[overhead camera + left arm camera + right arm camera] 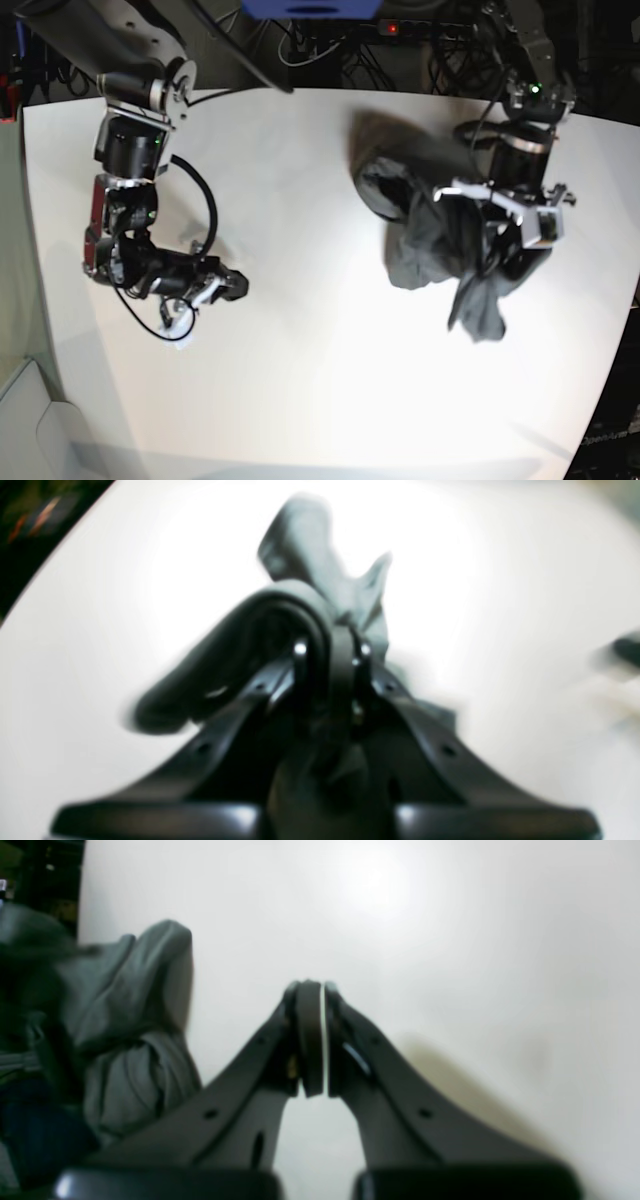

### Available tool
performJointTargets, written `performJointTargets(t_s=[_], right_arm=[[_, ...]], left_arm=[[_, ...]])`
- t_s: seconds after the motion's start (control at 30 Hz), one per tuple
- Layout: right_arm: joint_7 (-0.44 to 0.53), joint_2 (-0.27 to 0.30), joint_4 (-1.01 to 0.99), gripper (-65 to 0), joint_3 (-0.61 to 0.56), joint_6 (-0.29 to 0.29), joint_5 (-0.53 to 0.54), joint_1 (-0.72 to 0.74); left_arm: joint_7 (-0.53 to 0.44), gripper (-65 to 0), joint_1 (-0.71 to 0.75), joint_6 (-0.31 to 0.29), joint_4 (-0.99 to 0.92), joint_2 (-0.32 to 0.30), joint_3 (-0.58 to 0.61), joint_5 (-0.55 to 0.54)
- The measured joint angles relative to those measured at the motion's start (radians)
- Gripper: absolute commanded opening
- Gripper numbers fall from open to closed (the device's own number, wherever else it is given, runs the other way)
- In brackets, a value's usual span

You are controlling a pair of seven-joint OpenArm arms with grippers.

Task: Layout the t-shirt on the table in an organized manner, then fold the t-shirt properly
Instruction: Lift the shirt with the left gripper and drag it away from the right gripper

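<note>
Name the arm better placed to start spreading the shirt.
Left, probably: the left gripper is shut on the bunched t-shirt; the right gripper is shut on nothing, apart from it over the bare table.

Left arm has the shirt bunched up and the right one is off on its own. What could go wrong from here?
1. The left gripper pinches a thick wad of the t-shirt, probably several layers, so it may not spread flat.
2. Cloth hangs from that arm's fingers and could snag.
3. The right gripper is shut on nothing, far across the table; one-armed pulling may just drag the heap.
</note>
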Motion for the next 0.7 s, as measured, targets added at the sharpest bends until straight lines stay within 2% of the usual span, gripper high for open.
performJointTargets(t_s=[0.17,0.33,0.5,0.57,0.63,0.7], right_arm=[[-0.029,0.092,0.011,-64.7,0.002,0.000,-0.002,0.003],[-0.023,0.158,0.012,-64.7,0.006,0.000,0.003,0.003],[-0.022,0.220,0.013,-64.7,0.008,0.000,-0.002,-0.002],[-0.015,0.232,0.013,-64.7,0.008,0.000,0.002,-0.011],[-0.017,0.238,0.013,-64.7,0.006,0.000,0.004,-0.023],[-0.023,0.238,0.013,-64.7,0.007,0.000,-0.002,-0.027]], left_arm=[[0.100,-64.5,-0.115,-0.005,0.022,0.026,0.128,0.002],[0.094,-64.5,-0.206,-0.010,0.022,0.002,0.238,0.004],[0.091,-64.4,-0.361,0.003,0.022,-0.009,0.277,0.005],[0.106,-64.4,-0.399,0.002,0.023,-0.001,0.303,-0.006],[0.169,-64.4,-0.429,-0.011,0.024,0.021,0.313,-0.008],[0.171,-64.4,-0.440,-0.005,0.024,0.050,0.294,-0.005]])
